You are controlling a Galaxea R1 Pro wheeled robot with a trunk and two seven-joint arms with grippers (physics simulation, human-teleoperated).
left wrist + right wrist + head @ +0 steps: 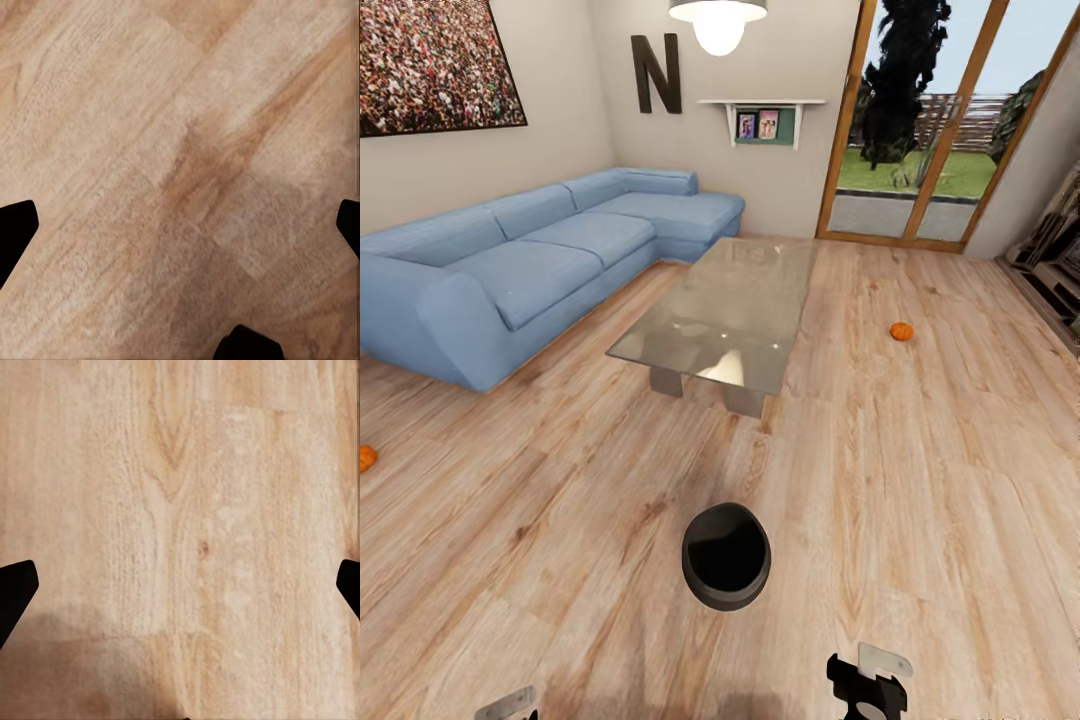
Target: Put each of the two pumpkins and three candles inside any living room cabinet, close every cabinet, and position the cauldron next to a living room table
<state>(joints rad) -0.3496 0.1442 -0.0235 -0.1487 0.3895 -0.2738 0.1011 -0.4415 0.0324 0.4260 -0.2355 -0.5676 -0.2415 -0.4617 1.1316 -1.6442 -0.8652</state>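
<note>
Both end effectors, left (180, 225) and right (180, 585), are spread wide and empty over bare floor, cauldron (726, 556) just ahead, well short of the glass surface (725, 305), pumpkins (901, 331) scattered far apart, so I'd worry about bumping that pot while driving.

Pale wood-grain floor (920, 480). Black cauldron (726, 556) at 6 o'clock. 2 orange pumpkins: one (901, 331) at 3 o'clock, another (365, 457) at 9. Grey glass table (725, 310). Light-blue sofa (530, 255) at 10. Black fingertips (15, 232) over tan planks.
</note>
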